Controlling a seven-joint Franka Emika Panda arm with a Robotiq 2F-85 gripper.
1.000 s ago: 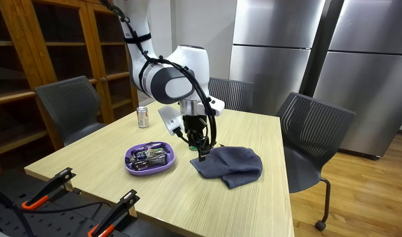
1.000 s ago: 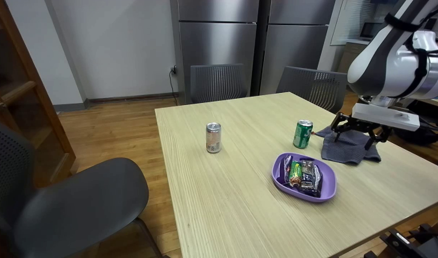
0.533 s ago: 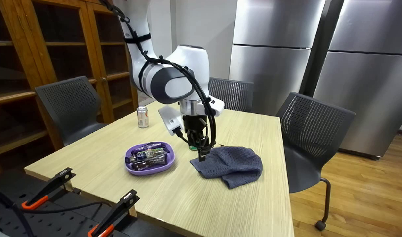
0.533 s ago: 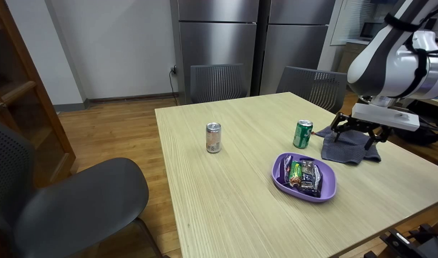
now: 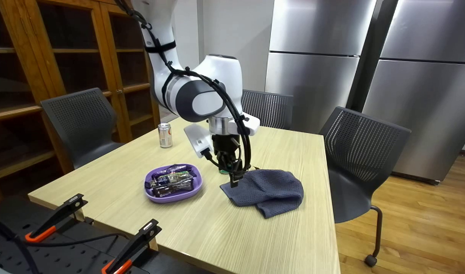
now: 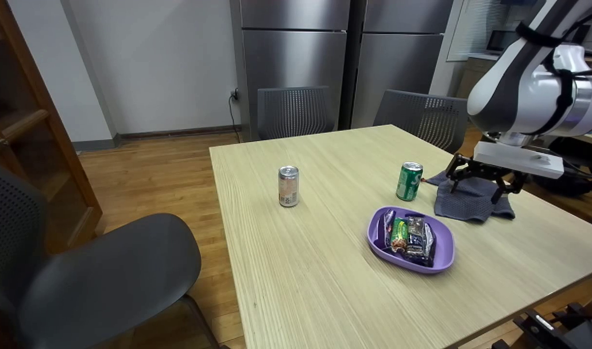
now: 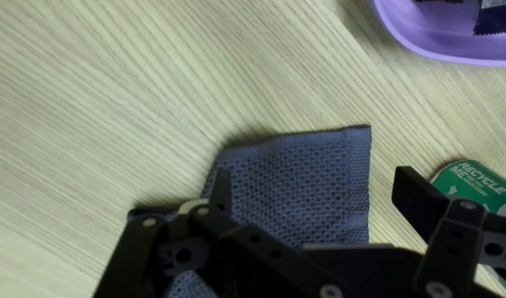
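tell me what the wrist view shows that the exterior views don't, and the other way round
Only the wrist view: readable "recycle me" lettering on the green can.

Only the exterior views, in both of them: the pale can, the chairs, the steel refrigerators and the white robot arm.

Shared: the fingers, which stand open; the dark blue-grey cloth; the purple tray, cut off by the frame in the wrist view; its wrapped snacks; the table; and the green can itself.

We see pale glare on the steel refrigerators (image 5: pixel 316 91), a dim wooden cabinet (image 5: pixel 103 53), and, in the wrist view, soft shadows along the cloth (image 7: pixel 298 184).
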